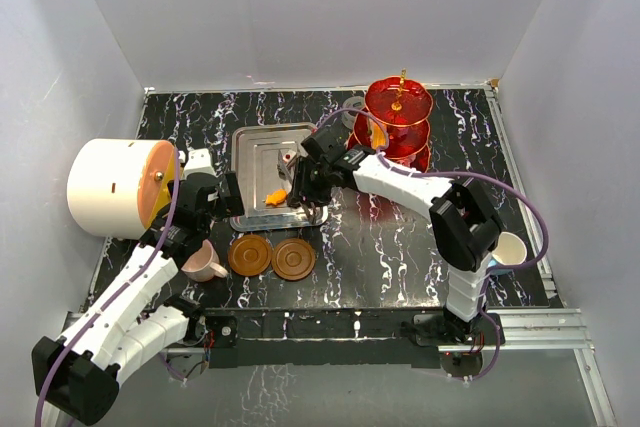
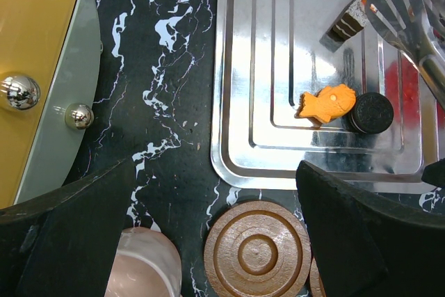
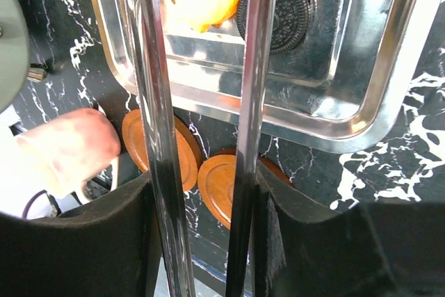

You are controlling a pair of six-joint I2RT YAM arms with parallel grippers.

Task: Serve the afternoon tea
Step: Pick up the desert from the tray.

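Observation:
The red three-tier stand (image 1: pixel 398 117) stands at the back right. On the steel tray (image 1: pixel 262 147) lie an orange fish-shaped sweet (image 2: pixel 327 102), a dark sandwich biscuit (image 2: pixel 370 112) and a layered cake slice (image 2: pixel 354 15). My right gripper (image 3: pixel 201 227) is partly open around metal tongs (image 3: pixel 156 137), whose two arms stand apart over the tray, their heads (image 2: pixel 407 12) near the cake slice. My left gripper (image 2: pixel 215 234) is open and empty above the marble by the tray's left edge, with the pink cup (image 2: pixel 142 266) to its left. The second saucer (image 1: pixel 294 259) lies beside the first. The blue cup (image 1: pixel 510 247) stands at the right.
The big white drum with an orange face (image 1: pixel 115 185) lies at the left, close to my left arm. White walls enclose the dark marbled table (image 1: pixel 400 257) on three sides. My right arm reaches across the middle towards the tray.

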